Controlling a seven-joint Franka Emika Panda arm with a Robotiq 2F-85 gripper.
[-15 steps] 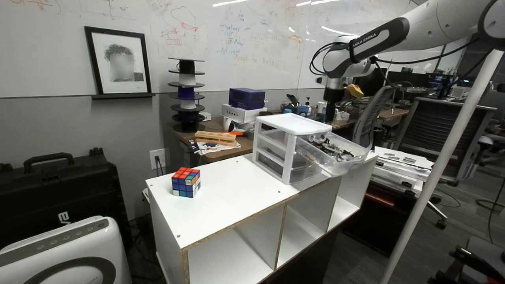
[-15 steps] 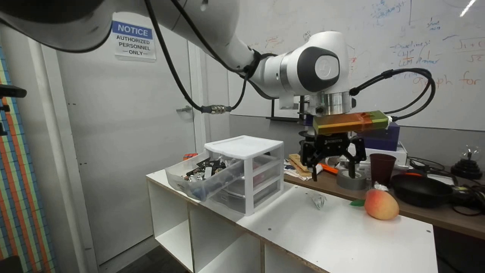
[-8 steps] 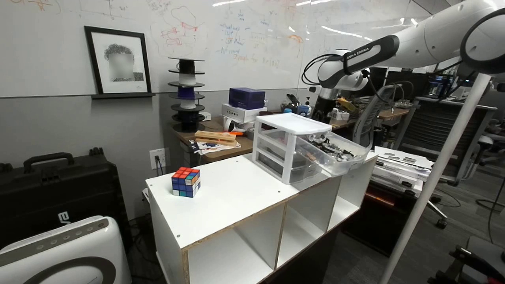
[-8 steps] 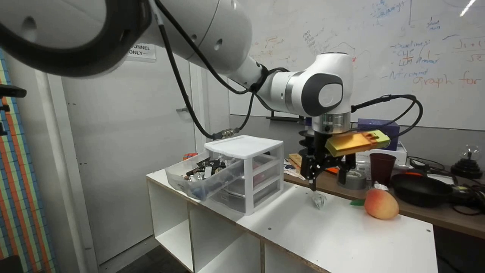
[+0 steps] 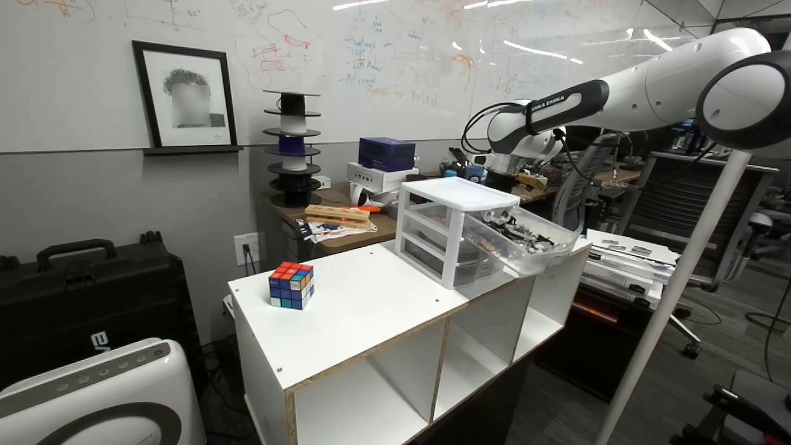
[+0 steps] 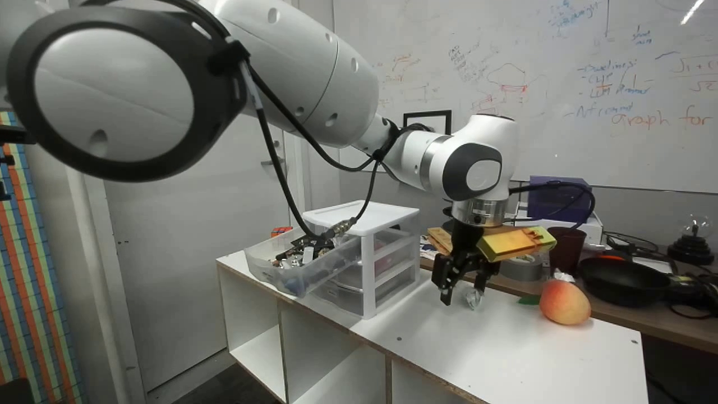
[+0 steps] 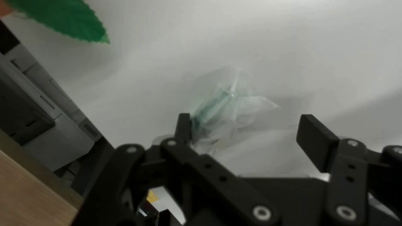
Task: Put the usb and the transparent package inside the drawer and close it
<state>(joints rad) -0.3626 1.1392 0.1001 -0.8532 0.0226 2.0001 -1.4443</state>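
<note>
The clear package [image 7: 224,114] lies crumpled on the white desk [image 6: 505,359], near the back edge, the one that runs along the brown table [image 6: 650,321]. I have the claw [image 6: 462,295] low over that spot, released: its two fingers [image 7: 314,141] stand well apart, and in the wrist view the package shows between them, right beside the left-hand one. Whether plastic and finger touch, I cannot tell.

Farther along the desk I have the small plastic cabinet [image 6: 387,216], upright. Its top drawer [image 6: 325,274] is pulled out to the front edge, the one above the shelf openings [image 5: 364,395]. In both exterior views it is heaped with small parts [image 5: 519,235]; they run together at this size, so I cannot tell whether the usb is among them.

Along the back edge, toward the right-hand corner in an exterior view, a peach [image 6: 565,303] sits with its green leaf [image 6: 529,300] on the package's side. At the opposite end of the desk, nearer the back corner, is a puzzle cube [image 5: 291,285].

My arm [image 6: 303,62] reaches in above the desk, with a yellow block [image 6: 516,243] just above the claw. Past the back edge, on the brown table, I see a dark red cup [image 6: 569,247], a black frying pan [image 6: 622,283] and a purple box [image 6: 544,201].
</note>
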